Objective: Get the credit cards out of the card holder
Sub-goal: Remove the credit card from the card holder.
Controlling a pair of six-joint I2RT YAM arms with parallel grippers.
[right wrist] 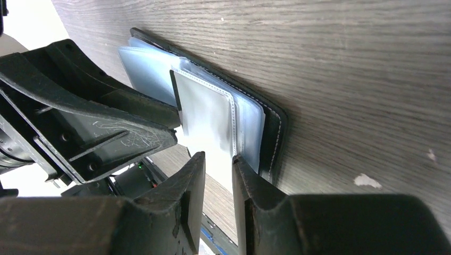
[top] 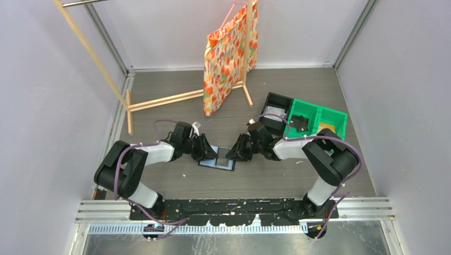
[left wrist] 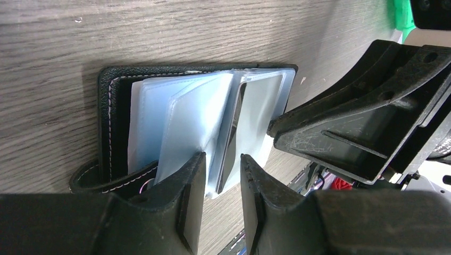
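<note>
**Two grippers facing each other over an open card holder**

The left gripper (left wrist: 223,162) is hanging at the near edge of the card holder (left wrist: 114,101). The holder is lying spread open on the wood-grain table (left wrist: 48,64), directly under the fingertips. The jaws are standing partly apart, and a raised plastic sleeve (left wrist: 258,106) is running down into the gap between them. I cannot tell whether the pads are actually pressing on it (sleeve and shadow are filling the gap in the wrist view). Just outside one finger, the holder's black clasp tab (left wrist: 85,178) is curling up off the table.

The right gripper (right wrist: 218,159) is pointing in from the opposite side, tip to tip with the left one, close but apart. Its jaws are standing apart with a plain gap between the pads, clamping nothing. The pale lower edge of a sleeve is lying below that gap, and the holder's stitched black rim is sitting just beside one finger. Straight ahead of these fingers, what looks like a whitish-grey credit card (right wrist: 205,114) is sitting inside the topmost sleeve. That sleeve is tilting up off the stack of bluish sleeves (right wrist: 143,69) beneath it.

Behind the right gripper, further out past its arm, a black bin (top: 276,109) and two green bins (top: 319,119) are standing side by side.
</note>
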